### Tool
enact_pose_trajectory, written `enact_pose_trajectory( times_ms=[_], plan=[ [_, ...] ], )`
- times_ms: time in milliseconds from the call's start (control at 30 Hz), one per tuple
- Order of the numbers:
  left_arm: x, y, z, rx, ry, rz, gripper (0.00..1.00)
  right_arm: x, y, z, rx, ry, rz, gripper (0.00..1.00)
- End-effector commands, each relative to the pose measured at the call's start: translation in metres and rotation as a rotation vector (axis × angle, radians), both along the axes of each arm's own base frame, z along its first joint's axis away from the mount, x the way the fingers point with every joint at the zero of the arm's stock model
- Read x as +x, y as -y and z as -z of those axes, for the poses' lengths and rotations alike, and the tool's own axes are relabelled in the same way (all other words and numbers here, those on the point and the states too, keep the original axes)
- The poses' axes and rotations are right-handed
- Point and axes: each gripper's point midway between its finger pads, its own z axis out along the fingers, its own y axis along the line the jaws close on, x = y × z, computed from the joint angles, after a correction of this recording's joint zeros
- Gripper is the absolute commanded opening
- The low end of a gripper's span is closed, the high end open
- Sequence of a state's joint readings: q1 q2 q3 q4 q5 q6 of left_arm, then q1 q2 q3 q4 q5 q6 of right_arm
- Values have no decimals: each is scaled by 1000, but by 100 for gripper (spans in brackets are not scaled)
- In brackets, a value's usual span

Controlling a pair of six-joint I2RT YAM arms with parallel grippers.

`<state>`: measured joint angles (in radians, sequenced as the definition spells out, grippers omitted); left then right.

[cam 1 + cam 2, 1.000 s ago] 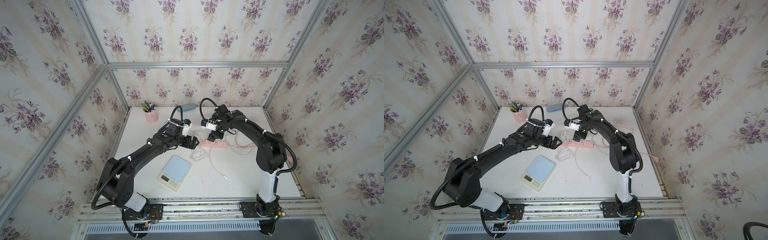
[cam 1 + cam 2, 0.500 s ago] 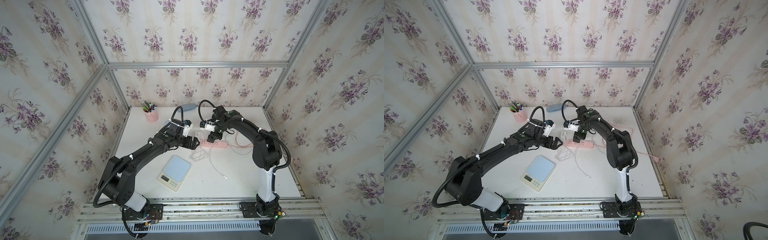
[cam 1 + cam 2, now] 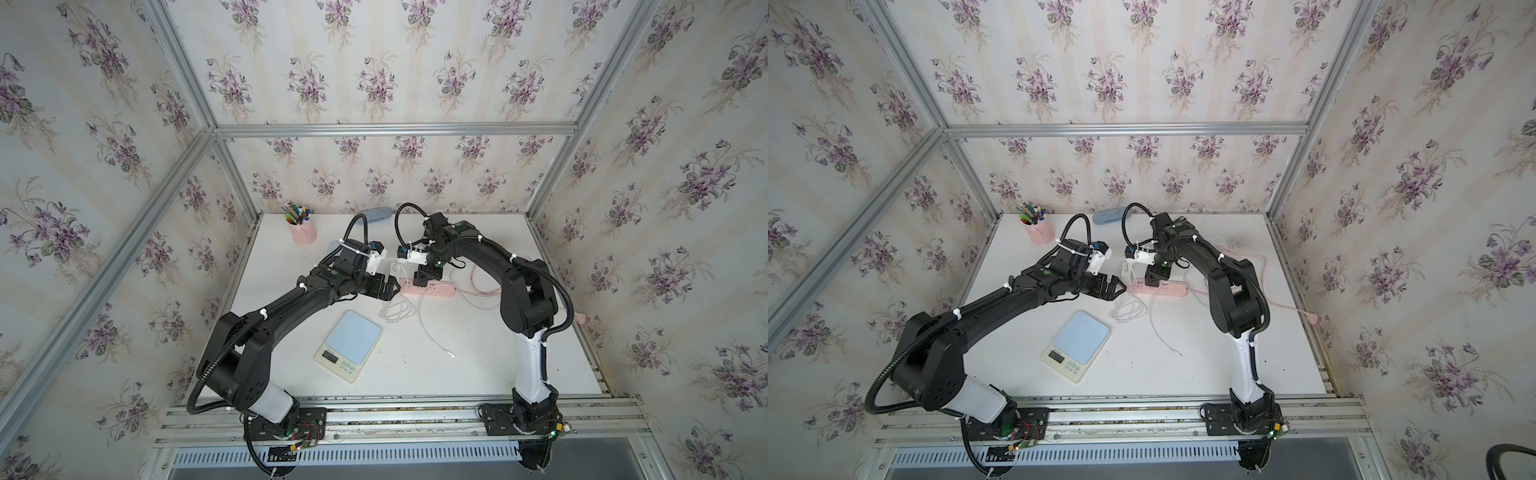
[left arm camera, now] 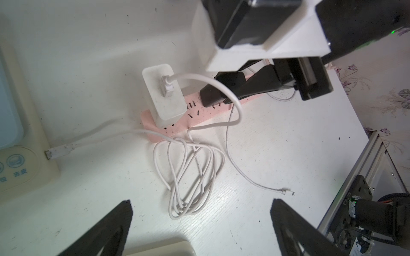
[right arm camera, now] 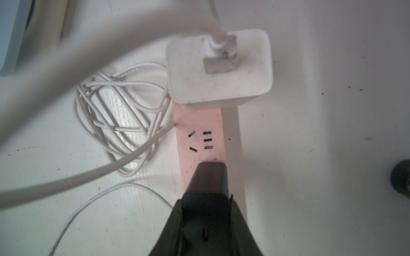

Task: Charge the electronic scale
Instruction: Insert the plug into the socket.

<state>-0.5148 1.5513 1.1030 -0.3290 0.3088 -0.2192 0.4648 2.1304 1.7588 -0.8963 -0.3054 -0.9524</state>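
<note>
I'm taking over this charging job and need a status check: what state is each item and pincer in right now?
electronic scale: USB cable plug at its side, apparently inserted
USB cable: other end in the charger
charger: plugged into the power strip, end socket
power strip: next socket empty
thin cable: connector end lying free
left pincer: open, empty
right pincer: holding a black object at the power strip

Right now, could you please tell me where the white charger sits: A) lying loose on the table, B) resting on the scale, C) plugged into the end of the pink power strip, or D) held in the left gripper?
C: the white charger stands upright in the end socket of the pink power strip.
</note>
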Motion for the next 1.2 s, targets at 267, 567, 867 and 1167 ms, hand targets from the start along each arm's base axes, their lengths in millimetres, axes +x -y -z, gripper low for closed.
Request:
enact_pose_trajectory(
  times_ms=[267, 567, 867, 1167],
  plan=[
    [-5, -7, -2, 5, 15, -14, 99, -31, 7, 58, -35, -167, -15, 0],
    [-6, -19, -14, 54, 67, -23, 99, 15, -17, -33, 136, 83, 88, 34],
    [-13, -29, -28, 66, 107, -41, 99, 31, -14, -79, 177, 207, 191, 49],
    [-24, -25, -27, 77, 115, -20, 99, -6, 33, -92, 232, 149, 766, 48]
  ],
)
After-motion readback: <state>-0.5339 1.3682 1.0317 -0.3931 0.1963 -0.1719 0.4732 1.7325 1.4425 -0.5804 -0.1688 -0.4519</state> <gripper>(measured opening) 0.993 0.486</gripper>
